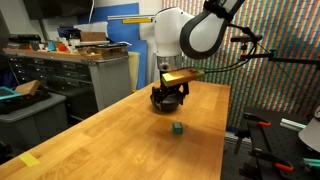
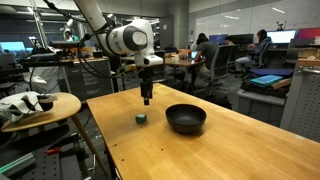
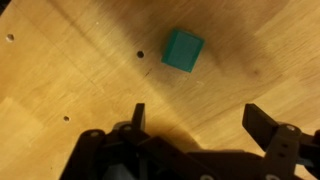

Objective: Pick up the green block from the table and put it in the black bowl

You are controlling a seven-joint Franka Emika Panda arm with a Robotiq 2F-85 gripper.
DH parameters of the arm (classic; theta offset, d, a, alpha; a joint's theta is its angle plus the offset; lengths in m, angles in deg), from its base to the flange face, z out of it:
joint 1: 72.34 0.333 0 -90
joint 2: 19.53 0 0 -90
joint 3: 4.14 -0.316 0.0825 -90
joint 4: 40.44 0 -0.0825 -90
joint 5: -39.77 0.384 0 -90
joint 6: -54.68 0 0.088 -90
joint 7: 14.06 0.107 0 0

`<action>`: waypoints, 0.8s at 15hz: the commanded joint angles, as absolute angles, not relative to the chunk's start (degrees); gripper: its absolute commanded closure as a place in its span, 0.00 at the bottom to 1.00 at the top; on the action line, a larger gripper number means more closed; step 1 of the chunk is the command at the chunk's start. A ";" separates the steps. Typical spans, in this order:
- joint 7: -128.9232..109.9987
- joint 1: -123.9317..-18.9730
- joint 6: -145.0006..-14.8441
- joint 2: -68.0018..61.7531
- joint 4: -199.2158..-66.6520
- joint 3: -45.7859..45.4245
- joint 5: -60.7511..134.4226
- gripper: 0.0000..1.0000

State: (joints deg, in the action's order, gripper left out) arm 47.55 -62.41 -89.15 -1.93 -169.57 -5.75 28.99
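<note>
- In an exterior view, the gripper hangs above the table, near the far end edge. It touches nothing.
- The green block sits on the wood below the fingertips, a little toward the near side, so I judge that your move is mostly downward with a small shift toward the block.
- The black bowl stands beside the block, further from the long edge at the picture's left side, and the two are apart.
- In the opposite exterior view, the green block lies nearer to the long edge at the picture's right side.
- A dark mass is under the wrist there, and you cannot separate claw from bowl, so do not judge the opening from this view.
- In the wrist view, the gripper is released, with both fingers spread wide and only bare wood between them.
- The green block lies ahead of the gap, toward the top edge of this picture and slightly toward the finger on the picture's left side.
- The block is a cube, so it has no long axis, but its sides are a little turned against the line of the fingers, and a small wrist turn may help you.
</note>
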 commanded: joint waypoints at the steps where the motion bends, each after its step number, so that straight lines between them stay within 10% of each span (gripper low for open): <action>1: 54.44 -59.02 -89.70 0.68 -167.57 -4.48 29.21 0.00; 12: 70.31 -54.80 -93.92 2.80 -170.20 -1.17 27.08 0.00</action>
